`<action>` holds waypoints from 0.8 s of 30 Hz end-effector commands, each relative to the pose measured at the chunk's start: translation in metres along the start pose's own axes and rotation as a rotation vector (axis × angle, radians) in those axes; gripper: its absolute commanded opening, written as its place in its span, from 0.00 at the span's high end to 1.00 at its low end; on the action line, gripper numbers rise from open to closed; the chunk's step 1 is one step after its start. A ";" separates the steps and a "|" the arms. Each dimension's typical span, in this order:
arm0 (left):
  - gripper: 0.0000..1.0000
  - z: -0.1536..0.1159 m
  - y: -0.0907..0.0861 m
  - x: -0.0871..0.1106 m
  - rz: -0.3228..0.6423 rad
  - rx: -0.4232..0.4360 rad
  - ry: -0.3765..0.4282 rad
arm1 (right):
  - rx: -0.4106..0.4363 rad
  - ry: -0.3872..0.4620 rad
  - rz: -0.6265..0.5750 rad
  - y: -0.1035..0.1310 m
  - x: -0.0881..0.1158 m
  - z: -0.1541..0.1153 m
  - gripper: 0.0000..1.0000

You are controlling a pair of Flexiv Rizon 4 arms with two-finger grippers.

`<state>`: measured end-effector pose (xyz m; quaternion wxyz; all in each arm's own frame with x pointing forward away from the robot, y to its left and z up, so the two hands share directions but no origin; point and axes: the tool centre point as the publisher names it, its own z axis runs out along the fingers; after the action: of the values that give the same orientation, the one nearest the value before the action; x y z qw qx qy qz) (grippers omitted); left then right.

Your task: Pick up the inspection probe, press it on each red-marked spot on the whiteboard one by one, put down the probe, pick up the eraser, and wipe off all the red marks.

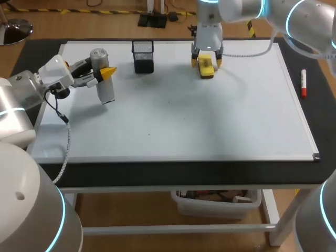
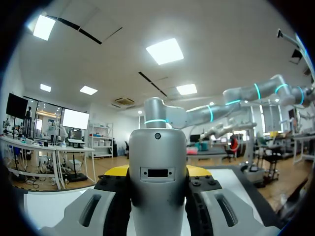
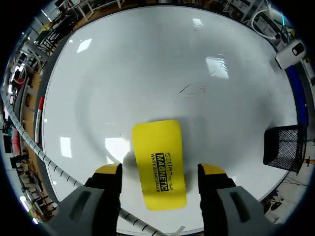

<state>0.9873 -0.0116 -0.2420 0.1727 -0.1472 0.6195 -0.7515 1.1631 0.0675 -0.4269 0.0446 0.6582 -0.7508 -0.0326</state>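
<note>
Right wrist view: the right gripper [image 3: 160, 169] is spread open, straddling the yellow eraser [image 3: 160, 162], which lies flat on the whiteboard [image 3: 147, 64] with a gap to each finger, and a black mesh cup [image 3: 281, 146] sits nearby. The left gripper [image 1: 107, 72] is clamped on the inspection probe [image 1: 106, 90] over the board's left end; it's held well above the surface. A red marker [image 1: 303, 84] lies just outside the board's right edge.

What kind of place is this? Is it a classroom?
Probably not a classroom, more likely a robot lab or test bench. A whiteboard lies flat on a table. The left gripper holds an inspection probe, and the right gripper sits open around a yellow eraser.
</note>
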 end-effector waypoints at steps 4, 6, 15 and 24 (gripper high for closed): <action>1.00 0.000 0.000 0.000 0.003 0.003 -0.001 | -0.020 -0.140 0.203 -0.006 0.032 -0.019 0.00; 1.00 0.000 0.000 0.000 0.003 0.003 -0.001 | -0.031 -0.199 0.298 -0.009 0.043 -0.026 0.00; 1.00 0.000 0.000 0.000 0.003 0.003 -0.001 | -0.066 -0.447 0.680 -0.016 0.081 -0.064 0.00; 1.00 0.000 0.000 0.000 0.003 0.003 -0.001 | -0.057 -0.577 0.897 -0.021 0.107 -0.105 0.00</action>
<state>0.9873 -0.0116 -0.2420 0.1727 -0.1472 0.6195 -0.7515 1.1956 -0.0277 -0.3443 -0.0610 0.3439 -0.9207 -0.1742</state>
